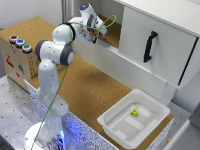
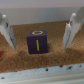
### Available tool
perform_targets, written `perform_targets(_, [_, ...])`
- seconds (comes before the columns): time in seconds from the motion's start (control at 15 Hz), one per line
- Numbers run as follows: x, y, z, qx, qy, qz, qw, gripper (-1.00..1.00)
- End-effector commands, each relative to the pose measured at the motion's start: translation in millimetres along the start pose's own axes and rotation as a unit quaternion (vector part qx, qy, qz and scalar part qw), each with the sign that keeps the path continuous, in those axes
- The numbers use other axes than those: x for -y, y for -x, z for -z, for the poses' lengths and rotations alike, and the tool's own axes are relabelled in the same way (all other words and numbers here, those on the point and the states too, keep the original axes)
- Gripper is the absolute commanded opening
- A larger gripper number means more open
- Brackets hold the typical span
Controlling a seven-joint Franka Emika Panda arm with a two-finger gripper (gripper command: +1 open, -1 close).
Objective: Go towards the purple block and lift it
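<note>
Fingers [image 2: 8, 31] of my gripper [image 2: 39, 30] stand spread wide, purple block [image 2: 38, 41] between them (untouched) on cork floor [image 2: 45, 62].

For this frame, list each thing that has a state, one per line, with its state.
tool: open, fingers either side of the purple block
purple block: resting on the cork surface, not lifted
yellow block: lying in the white tray
cabinet door: slid open
</note>
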State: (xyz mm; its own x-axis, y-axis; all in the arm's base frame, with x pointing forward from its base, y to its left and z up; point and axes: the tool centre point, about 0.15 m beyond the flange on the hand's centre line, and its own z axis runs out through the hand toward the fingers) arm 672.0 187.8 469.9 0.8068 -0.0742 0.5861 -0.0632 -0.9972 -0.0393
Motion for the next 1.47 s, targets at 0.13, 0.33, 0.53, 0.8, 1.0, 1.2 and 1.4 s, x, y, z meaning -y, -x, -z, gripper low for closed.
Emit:
perform_targets(0.13, [13.7, -39.4, -33.3, 0.053, 0.072, 0.004, 0.996, -1.0])
perform_targets(0.33, [13.0, -37.3, -32.7, 0.043, 0.067, 0.007, 0.997, -1.0])
perform_targets(0.53, [14.8, -19.6, -13.7, 0.014, 0.06, 0.01, 0.998, -1.0])
perform_targets(0.8, [17.2, 33.6, 45.0, -0.035, 0.073, 0.021, 0.996, -1.0])
perform_targets(1.0, [7.8, 77.0, 80.6, -0.041, 0.074, 0.014, 0.996, -1.0])
perform_targets(1.2, [-8.9, 119.3, 104.9, -0.022, 0.079, 0.012, 0.997, -1.0])
perform_targets(1.4, [-27.9, 152.1, 111.4, -0.01, 0.056, 0.013, 0.998, -1.0])
